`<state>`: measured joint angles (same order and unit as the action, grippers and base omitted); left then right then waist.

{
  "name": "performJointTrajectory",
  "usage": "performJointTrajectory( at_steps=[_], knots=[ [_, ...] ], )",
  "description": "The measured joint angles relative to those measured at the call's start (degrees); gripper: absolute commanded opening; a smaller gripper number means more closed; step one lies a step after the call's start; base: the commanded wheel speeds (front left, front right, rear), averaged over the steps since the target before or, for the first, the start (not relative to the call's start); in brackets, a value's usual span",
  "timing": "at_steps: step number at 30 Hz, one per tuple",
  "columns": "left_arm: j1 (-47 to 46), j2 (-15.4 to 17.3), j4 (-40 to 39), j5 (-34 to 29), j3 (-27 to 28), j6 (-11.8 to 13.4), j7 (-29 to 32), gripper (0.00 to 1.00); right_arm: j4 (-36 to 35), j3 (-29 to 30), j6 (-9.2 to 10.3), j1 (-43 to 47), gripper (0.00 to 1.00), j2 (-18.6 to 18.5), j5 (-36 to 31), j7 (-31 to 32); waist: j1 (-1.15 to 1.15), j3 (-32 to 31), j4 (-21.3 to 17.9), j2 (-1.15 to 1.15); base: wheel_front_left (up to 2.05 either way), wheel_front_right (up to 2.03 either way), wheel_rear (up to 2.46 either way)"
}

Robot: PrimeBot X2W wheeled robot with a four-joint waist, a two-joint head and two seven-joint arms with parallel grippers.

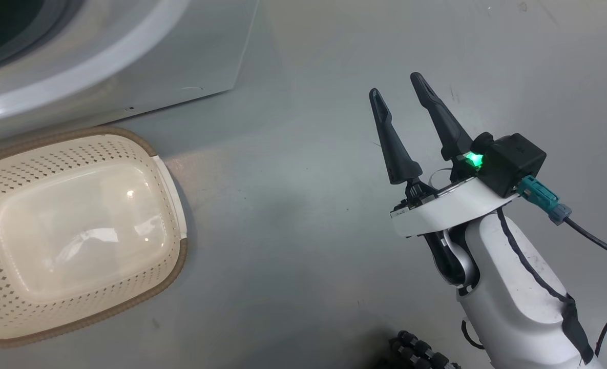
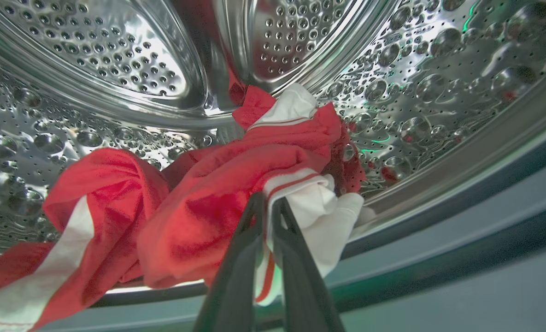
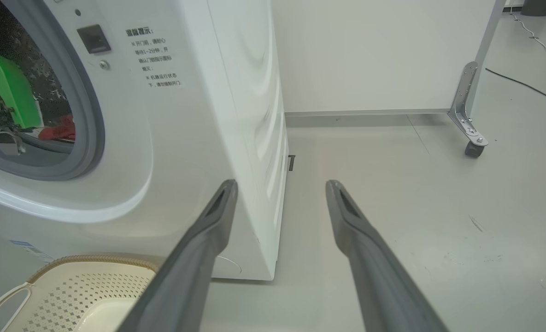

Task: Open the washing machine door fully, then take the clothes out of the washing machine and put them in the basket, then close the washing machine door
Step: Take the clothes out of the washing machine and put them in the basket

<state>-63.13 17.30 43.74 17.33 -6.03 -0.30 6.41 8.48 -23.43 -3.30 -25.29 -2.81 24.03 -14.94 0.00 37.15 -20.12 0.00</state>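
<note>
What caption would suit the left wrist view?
Left gripper shut on bright red-and-white fabric clothes inside the perforated steel drum.

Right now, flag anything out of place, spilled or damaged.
Nothing stands out. The red and white clothes lie bunched in the steel drum, pinched by the left gripper; the cream basket sits upright by the washing machine.

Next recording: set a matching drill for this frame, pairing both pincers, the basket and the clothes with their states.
1 left pincer
2 right pincer
3 basket
4 clothes

A empty, on the floor
B lying in the drum
C shut on the clothes
D open, holding nothing

Pairs: 1-C, 2-D, 3-A, 4-B
</note>
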Motion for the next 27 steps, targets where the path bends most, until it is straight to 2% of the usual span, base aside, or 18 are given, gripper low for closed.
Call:
performJointTrajectory(
  at_steps=[12,27],
  knots=[
    [6.75,-3.58,-1.81,-0.85,-1.62,-0.19,-8.13,0.0,1.24,0.69,0.0,0.35,1.0,-0.02,-2.16,0.01,0.0,-3.65,2.78,0.0,0.0,0.0,0.0],
    [17.97,-7.94,-6.41,0.42,-0.88,0.14,-18.7,0.0,4.05,1.87,-0.1,3.98,1.0,-0.04,-3.9,0.0,0.0,-10.15,6.33,0.0,0.0,0.0,0.0]
  ],
)
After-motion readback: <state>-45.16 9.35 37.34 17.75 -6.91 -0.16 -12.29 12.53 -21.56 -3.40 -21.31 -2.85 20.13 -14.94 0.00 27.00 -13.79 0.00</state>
